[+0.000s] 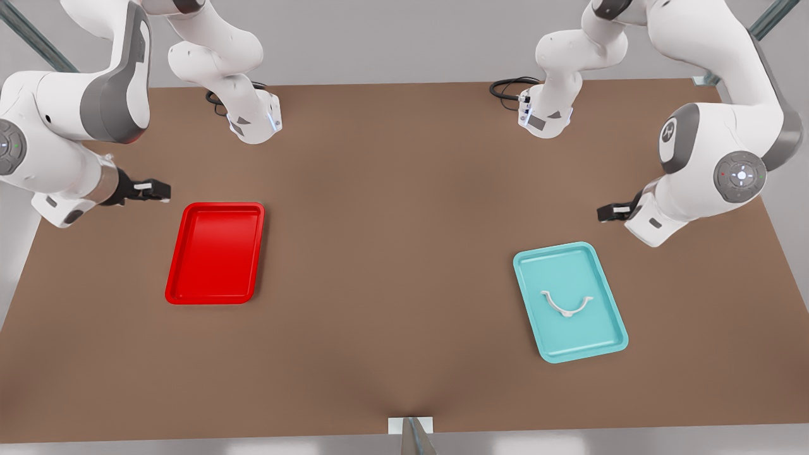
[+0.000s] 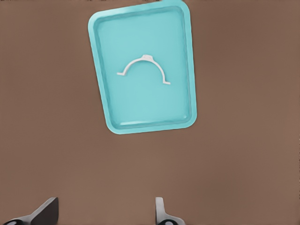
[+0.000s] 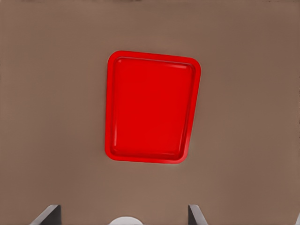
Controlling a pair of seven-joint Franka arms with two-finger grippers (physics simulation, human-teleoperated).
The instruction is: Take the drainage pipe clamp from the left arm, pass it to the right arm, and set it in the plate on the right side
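The white drainage pipe clamp [image 1: 567,303] [image 2: 143,69] lies inside a teal tray [image 1: 594,344] [image 2: 145,119] on the front view's right. My left gripper [image 1: 603,213] [image 2: 103,213], on the red-dot arm, hovers open above the table just behind that tray, holding nothing. The red plate [image 1: 215,253] [image 3: 150,110] rests on the front view's left with nothing in it. My right gripper [image 1: 161,189] [image 3: 123,213], on the green-dot arm, hangs open beside the plate's far left corner, also holding nothing.
A brown table [image 1: 392,253] carries both trays, with a wide bare stretch between them. The two arm bases [image 1: 253,123] [image 1: 545,117] stand at the back edge with black cables. A small grey bracket [image 1: 411,433] sits at the front edge.
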